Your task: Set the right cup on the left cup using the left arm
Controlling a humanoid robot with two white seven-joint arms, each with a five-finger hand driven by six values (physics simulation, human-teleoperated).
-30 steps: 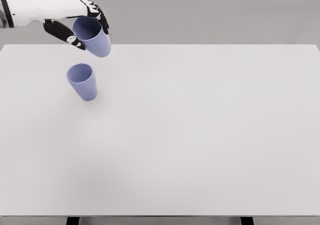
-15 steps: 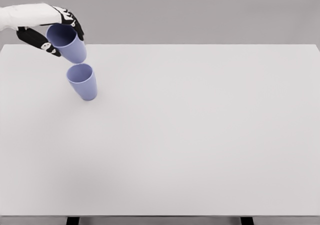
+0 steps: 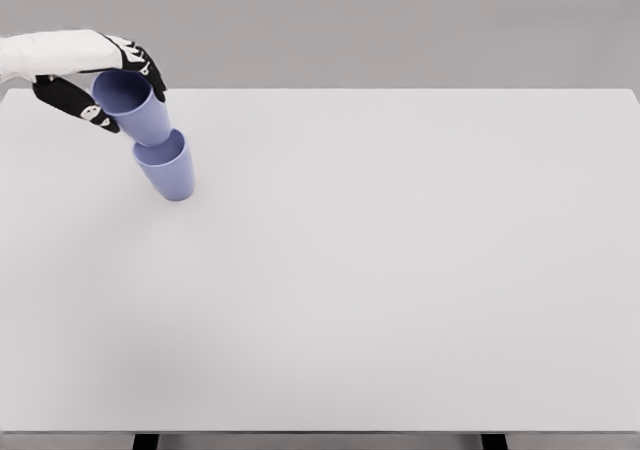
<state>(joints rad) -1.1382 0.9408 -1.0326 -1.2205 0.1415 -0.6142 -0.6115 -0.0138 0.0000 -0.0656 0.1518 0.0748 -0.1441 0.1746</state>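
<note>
Up at ten o'clock, the left hand has its fingers curled around the upper cup, whose base sits in the mouth of the lower cup standing on the white table.

A periwinkle plastic cup, mouth up and tilted, has its base entering the mouth of a matching upright cup standing just beside it at five o'clock.
</note>
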